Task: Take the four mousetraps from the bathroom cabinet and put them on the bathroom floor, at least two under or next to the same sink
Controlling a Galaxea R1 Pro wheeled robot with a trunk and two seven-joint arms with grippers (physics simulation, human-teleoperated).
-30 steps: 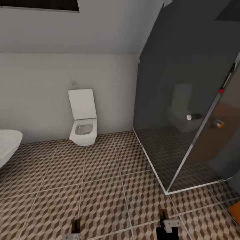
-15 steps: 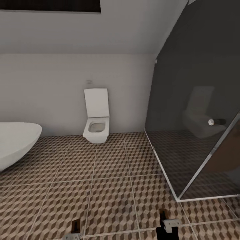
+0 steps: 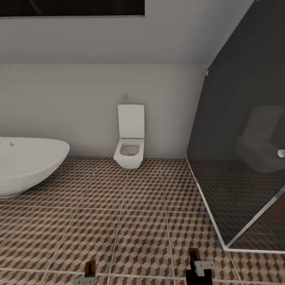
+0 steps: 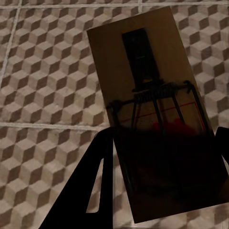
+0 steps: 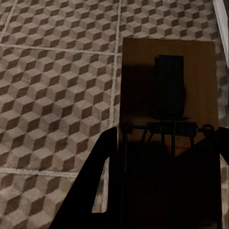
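Flat brown wooden mousetrap [image 4: 157, 119] with wire spring and red bait spot, clamped in left gripper [image 4: 162, 191] jaws, long axis along the fingers, second mousetrap [image 5: 167, 129] (darker, spring crosswise) likewise gripped by right gripper [image 5: 164, 200], both above cube-patterned bathroom floor [image 3: 130, 221], toilet [image 3: 130, 138] beyond.

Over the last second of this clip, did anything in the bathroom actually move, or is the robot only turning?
Only the head view swung left: the toilet and shower glass slid right in frame, and the bathtub came into view. Each gripper, left and right, still holds a mousetrap over the tiled floor.
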